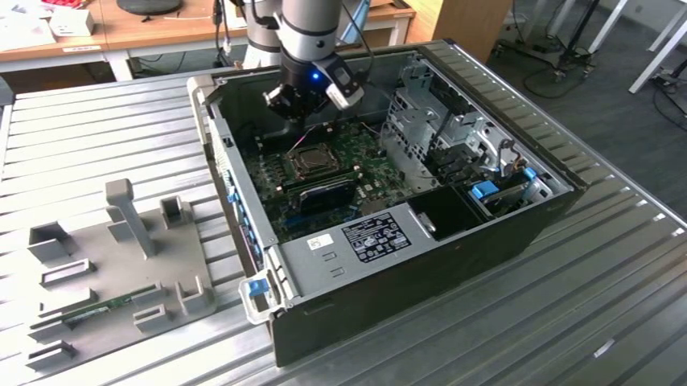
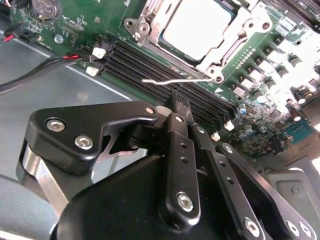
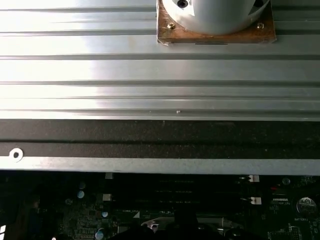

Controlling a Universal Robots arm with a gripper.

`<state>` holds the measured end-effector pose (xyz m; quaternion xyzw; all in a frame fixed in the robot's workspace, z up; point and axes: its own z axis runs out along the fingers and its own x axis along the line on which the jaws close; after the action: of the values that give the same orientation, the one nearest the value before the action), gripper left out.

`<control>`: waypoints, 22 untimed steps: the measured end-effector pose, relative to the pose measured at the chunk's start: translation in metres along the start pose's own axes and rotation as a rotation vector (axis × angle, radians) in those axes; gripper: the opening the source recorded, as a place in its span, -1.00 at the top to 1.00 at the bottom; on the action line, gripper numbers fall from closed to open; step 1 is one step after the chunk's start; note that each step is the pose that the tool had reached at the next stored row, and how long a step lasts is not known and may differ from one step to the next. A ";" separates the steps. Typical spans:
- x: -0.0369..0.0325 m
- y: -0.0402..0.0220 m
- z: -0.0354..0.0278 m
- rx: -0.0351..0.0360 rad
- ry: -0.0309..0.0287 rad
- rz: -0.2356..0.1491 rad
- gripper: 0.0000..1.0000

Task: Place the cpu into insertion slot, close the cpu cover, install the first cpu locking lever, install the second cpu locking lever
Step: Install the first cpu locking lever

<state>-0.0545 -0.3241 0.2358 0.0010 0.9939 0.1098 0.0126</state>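
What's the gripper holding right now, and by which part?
Nothing that shows: the gripper is shut and empty, its tip near the cpu locking lever.

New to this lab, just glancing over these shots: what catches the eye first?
An open computer case on a ribbed metal table, with the gripper poised above the green board. In the second wrist view, the cpu sits framed by the silvery cover, a thin lever jutting out beside it.

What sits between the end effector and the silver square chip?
In the second wrist view, long black memory slots and a thin silvery lever lie between the end effector and the cpu.
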 end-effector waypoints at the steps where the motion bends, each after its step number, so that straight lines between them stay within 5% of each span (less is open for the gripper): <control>1: -0.0003 -0.0002 0.0004 -0.0002 0.0001 0.000 0.80; 22: -0.0014 -0.0007 0.0013 -0.0023 -0.0002 0.000 0.80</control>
<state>-0.0530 -0.3245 0.2345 0.0010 0.9937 0.1110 0.0127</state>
